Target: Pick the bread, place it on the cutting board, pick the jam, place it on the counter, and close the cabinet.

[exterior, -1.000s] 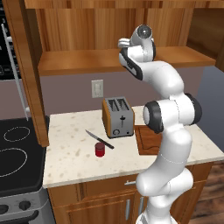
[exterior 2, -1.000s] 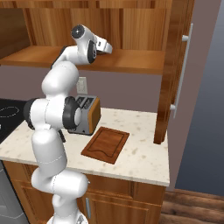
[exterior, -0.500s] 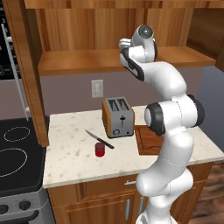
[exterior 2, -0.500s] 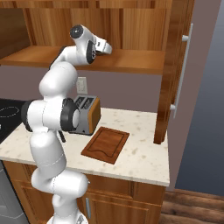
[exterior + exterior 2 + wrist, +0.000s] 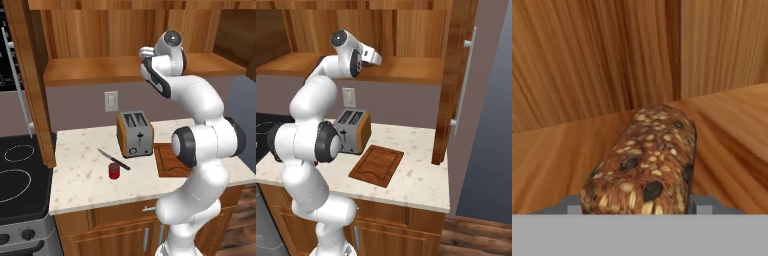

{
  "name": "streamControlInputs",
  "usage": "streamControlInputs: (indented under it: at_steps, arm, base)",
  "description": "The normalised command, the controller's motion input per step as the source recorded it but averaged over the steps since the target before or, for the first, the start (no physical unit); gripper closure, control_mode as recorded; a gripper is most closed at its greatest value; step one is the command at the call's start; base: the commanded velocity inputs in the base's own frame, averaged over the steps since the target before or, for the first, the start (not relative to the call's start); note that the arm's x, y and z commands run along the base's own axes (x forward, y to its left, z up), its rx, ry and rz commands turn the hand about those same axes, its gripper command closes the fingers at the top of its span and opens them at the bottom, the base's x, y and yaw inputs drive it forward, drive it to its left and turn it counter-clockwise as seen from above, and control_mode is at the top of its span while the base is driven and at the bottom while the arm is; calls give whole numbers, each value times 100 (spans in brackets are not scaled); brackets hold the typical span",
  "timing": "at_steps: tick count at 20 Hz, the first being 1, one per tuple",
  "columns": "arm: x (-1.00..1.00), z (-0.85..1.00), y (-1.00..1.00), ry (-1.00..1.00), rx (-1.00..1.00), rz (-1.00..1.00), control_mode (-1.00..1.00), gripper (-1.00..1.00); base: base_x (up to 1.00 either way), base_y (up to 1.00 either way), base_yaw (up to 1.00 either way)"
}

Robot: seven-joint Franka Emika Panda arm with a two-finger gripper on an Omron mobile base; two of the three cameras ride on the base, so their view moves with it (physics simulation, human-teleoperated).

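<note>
- Our arm has shifted since the earlier frames: elbow and wrist are drawing back from the open cabinet point(image 5: 421, 30), hand still at shelf height, and the counter items lie as they did.
- We see the bread point(image 5: 643, 162), a seeded loaf, held between our gripper point(image 5: 636, 206) tips at the cabinet shelf, one grey tip at each flank.
- Our jaws stand narrowed around the loaf and pinch it.
- Below, the jam point(image 5: 114, 170) sits on the counter point(image 5: 80, 175) beside a knife point(image 5: 113, 159), and the cutting board point(image 5: 377, 164) lies bare, right of the toaster point(image 5: 135, 134).
- We judge that lifting before the grip bit could have rolled the rounded loaf deeper into the shelf corner.
- Withdrawing low could also knock it against the shelf lip.
</note>
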Motion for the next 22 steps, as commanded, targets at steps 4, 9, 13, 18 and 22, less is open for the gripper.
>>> streamControlInputs:
  at_steps: [4,9,13,18,22]
  arm:
    - [-52,-1,-2,0,0,2,-100,100]
    - [-55,0,-4,0,0,3,-100,100]
    - [-53,0,-1,0,0,3,-100,100]
    - [-50,0,0,1,0,3,-100,100]
    - [-53,0,0,0,0,3,-100,100]
  base:
    - [0,0,0]
    - [0,0,0]
    - [0,0,0]
    - [0,0,0]
    - [0,0,0]
